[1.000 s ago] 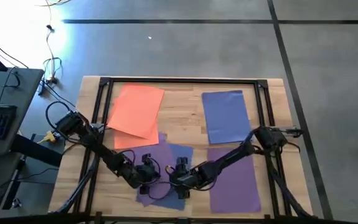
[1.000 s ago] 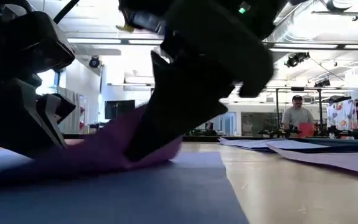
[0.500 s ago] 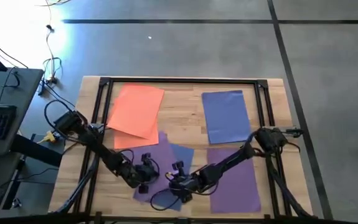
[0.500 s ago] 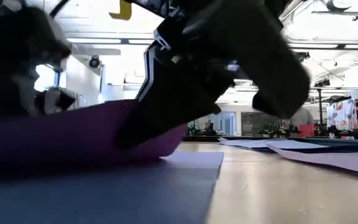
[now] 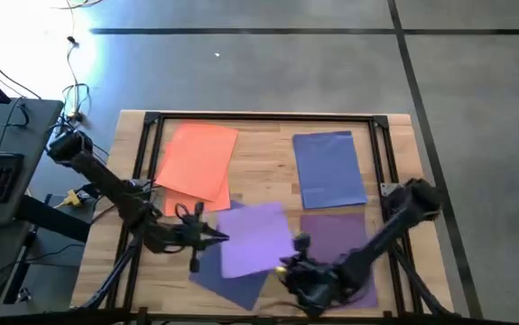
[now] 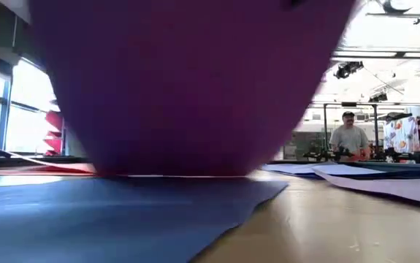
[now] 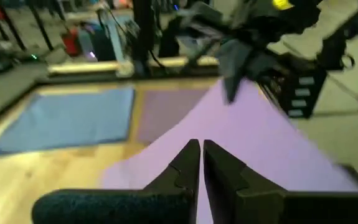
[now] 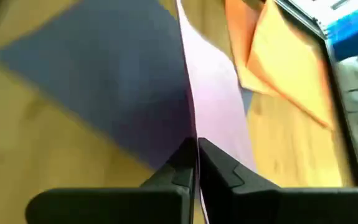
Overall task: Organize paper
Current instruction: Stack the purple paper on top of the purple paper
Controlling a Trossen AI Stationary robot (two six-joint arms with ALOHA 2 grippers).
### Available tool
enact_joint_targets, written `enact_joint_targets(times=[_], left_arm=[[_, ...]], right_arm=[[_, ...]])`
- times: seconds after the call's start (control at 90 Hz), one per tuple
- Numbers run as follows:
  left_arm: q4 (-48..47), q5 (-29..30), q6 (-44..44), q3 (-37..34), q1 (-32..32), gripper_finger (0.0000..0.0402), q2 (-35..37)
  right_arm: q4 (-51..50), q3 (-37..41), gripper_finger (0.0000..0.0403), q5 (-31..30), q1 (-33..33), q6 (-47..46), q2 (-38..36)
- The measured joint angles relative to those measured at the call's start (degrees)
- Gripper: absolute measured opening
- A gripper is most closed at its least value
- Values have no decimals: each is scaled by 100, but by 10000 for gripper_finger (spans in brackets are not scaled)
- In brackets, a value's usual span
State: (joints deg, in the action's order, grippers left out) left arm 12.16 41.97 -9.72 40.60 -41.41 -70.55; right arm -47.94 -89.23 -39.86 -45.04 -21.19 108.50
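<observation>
Paper: only the right gripper's fingers pinch your lifted purple sheet; the left gripper is empty.

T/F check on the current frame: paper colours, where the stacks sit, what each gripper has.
1. Only the right gripper pinches the lifted purple sheet. True: left gripper empty, right gripper at one edge.
2. The orange stack lies at the table's far right. False: far left; a blue sheet is far right.
3. A blue sheet lies under the lifted sheet. True.
4. No paper lies on the near-right table area. False: a purple stack sits there.
5. The room behind is unoccupied. False: a person stands there.
</observation>
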Motion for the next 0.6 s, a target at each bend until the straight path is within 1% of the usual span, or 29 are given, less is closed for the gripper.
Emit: enact_joint_targets(times=[0.056,0.189,0.267,0.356,0.511,0.6], left_arm=[[-18,22,-4,0,0,0,8],[-15,71,-42,0,32,0,-84],[-35,101,-173,0,35,0,-213],[35,196,-200,-4,66,0,-353],[219,272,-139,-4,138,0,-550],[368,267,-5,-4,199,0,-566]], right_arm=[[-336,-5,0,471,-230,-496,-167],[-1130,-5,0,2069,-709,-2237,-318],[-1392,-2,0,2656,-968,-3035,-281],[-1456,4,0,2817,-1264,-3321,-186],[-1536,4,0,2689,-1698,-3278,111],[-1552,4,0,3054,-1863,-3279,318]])
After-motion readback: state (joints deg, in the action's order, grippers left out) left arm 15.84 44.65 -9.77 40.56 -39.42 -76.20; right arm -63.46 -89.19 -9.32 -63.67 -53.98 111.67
